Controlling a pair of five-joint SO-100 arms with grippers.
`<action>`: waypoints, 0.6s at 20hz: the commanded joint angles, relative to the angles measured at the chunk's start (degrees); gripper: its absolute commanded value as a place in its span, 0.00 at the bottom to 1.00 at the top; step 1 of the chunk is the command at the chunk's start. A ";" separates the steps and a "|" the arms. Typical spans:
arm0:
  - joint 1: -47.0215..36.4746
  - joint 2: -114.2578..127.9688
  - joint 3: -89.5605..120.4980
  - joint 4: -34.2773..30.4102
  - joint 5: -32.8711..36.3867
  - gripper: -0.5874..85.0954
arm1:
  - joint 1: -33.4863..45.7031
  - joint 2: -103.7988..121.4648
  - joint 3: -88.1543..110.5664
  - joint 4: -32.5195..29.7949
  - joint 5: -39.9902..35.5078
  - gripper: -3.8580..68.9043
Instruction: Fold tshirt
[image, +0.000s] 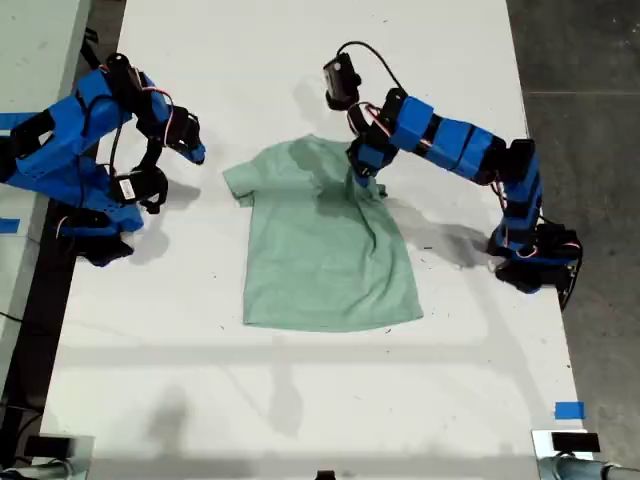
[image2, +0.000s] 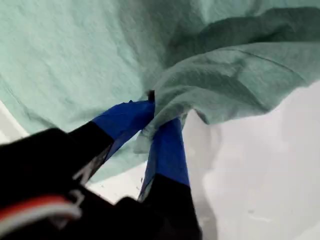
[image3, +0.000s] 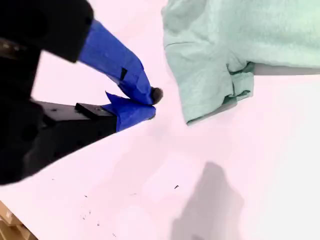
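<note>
The pale mint-green tshirt (image: 320, 250) lies mostly flat on the white table (image: 300, 400), neck towards the far side. My first gripper (image: 365, 178) comes in from the exterior view's right and is shut on a bunched fold of the tshirt (image2: 75, 50) at its sleeve, the cloth pinched between the blue fingers (image2: 125, 117) and lifted slightly. My second gripper (image: 195, 150) hangs above bare table at the exterior view's left, shut on nothing (image3: 150, 102). It is a short way from the other sleeve (image3: 210, 85) and does not touch it.
Both arm bases stand on the table's sides in the exterior view. A blue tape mark (image: 568, 410) sits near the front corner at the exterior view's right. Grey floor (image: 590, 60) lies beyond the table edge there.
</note>
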 joint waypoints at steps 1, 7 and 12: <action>0.00 0.35 -0.26 -1.23 0.09 0.01 | -2.99 -1.67 -5.89 -3.34 3.43 0.11; 0.09 -0.18 -0.35 -2.02 0.00 0.01 | -7.82 -0.79 -10.28 -5.01 8.44 0.46; 0.62 -0.35 -0.35 -2.37 -0.53 0.01 | -5.71 5.89 -10.28 -3.43 7.56 0.37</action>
